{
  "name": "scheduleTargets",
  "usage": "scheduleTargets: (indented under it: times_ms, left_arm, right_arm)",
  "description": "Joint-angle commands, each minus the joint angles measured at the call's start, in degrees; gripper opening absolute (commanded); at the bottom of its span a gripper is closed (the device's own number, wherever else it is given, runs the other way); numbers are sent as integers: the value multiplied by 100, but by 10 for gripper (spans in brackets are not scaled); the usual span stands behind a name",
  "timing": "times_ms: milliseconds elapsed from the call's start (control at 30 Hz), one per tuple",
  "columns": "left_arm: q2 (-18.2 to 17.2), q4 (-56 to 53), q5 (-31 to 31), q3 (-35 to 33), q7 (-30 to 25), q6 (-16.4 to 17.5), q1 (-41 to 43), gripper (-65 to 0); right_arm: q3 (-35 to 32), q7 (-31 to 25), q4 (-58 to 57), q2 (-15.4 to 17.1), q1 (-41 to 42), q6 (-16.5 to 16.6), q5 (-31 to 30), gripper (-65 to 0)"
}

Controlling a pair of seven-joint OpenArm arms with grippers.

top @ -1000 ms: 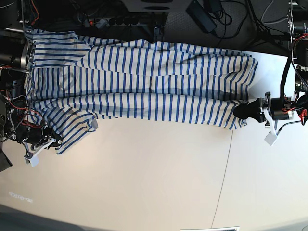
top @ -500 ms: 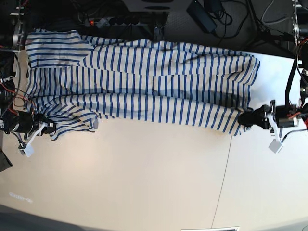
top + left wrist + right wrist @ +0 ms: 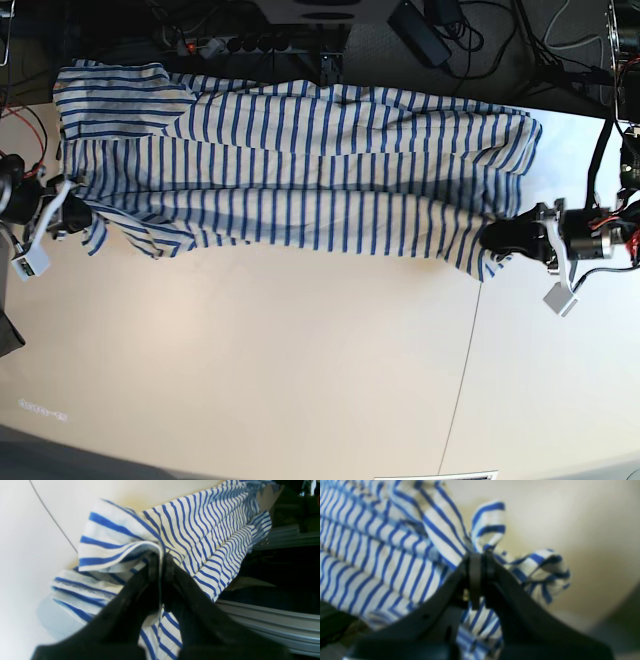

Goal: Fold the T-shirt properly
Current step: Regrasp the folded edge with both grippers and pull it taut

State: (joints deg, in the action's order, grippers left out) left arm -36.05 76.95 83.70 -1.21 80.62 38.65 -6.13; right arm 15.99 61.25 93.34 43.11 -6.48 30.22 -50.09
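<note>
Pinching the sleeve end at the base view's left edge, the black right gripper [image 3: 72, 213] is clamped on the cream-white, blue-striped fabric T-shirt [image 3: 300, 165], which lies stretched across the far side of the pale table [image 3: 300, 380]. At the opposite end, the black left gripper [image 3: 495, 238] is closed on its hem corner.

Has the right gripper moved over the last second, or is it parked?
Yes. The right gripper, shut on the T-shirt, has risen in the base view toward the table's far edge.
</note>
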Motion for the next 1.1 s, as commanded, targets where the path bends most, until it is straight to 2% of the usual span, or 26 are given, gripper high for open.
scheduleTargets:
  times_ms: [0,133,300,333,400,433,467,500,600,633,667,933,1067]
  left_arm:
    - [-114,76,130,44,-62,135,-81,-650]
    - [-111,76,130,44,-62,135,-48,-650]
    - [-111,76,130,44,-62,135,-20,-650]
    - [-111,76,130,44,-62,135,-20,-650]
    - [-111,76,130,44,-62,135,-22,-650]
    - [-111,76,130,44,-62,135,-22,-650]
    - [-111,76,130,44,-62,135,-20,-650]
    - [-111,76,130,44,-62,135,-17,-650]
    - [-114,76,130,44,-62,135,24,-407]
    - [-120,76,130,44,-62,135,63,-349]
    - [-127,76,130,44,-62,135,118,-323]
    - [-125,76,103,44,-62,135,544,-322]
    - [-125,72,-737,44,-175,135,717,-323]
  right_arm:
    - [236,-72,175,162,-138,452,-131,-650]
    - [702,4,483,162,-804,452,-208,-650]
    - [728,70,503,103,-1281,450,-140,-650]
    - [728,70,487,76,-1309,450,-94,-620]
    - [723,72,474,50,-1311,448,24,-369]
    - [723,68,470,57,-1307,424,11,-275]
    - [723,66,470,57,-1305,424,13,-226]
    - [723,28,470,55,-1305,422,13,-218]
    - [723,-42,470,52,-1305,422,13,-218]
    - [723,-55,470,48,-1307,422,11,-218]
    - [723,-57,470,46,-1307,422,0,-218]
    - [702,-107,225,-297,-1307,424,17,-218]
    - [702,-424,-234,-444,-1307,424,155,-228]
